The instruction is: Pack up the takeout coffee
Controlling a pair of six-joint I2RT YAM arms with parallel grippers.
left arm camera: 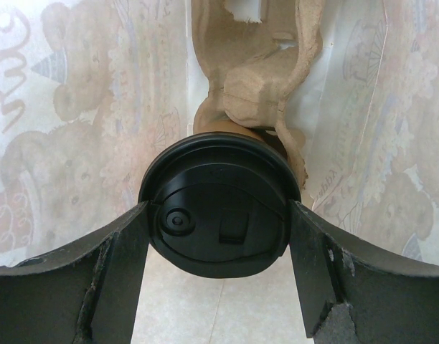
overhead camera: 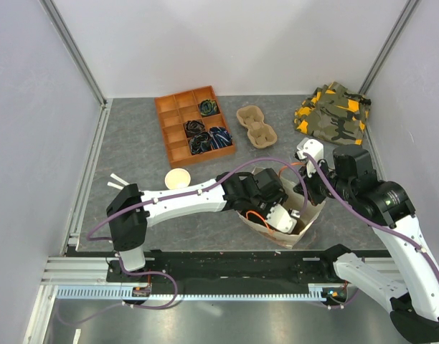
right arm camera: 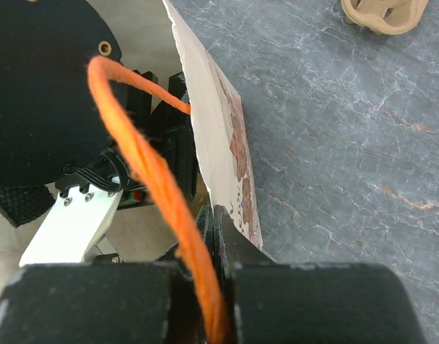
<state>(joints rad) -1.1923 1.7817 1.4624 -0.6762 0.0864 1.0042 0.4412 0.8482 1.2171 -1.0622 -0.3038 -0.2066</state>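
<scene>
Over bench (right arm camera: 334, 107), inside bag (left arm camera: 76, 143): clasping coffee cup (left arm camera: 218, 208) by stiff black rim with left fingers (left arm camera: 76, 287), pinching bag edge with right fingers (right arm camera: 305, 301); likely light, crushable lower down

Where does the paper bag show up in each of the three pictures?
Top: the paper bag stands lower centre-right.
Left wrist: the bag's bear-printed walls fill the background behind the coffee cup.
Right wrist: the bag's wall runs down the middle into the right gripper.
Shared landmark: the cup carrier on the table, above the bag in the top view, top right in the right wrist view.
</scene>
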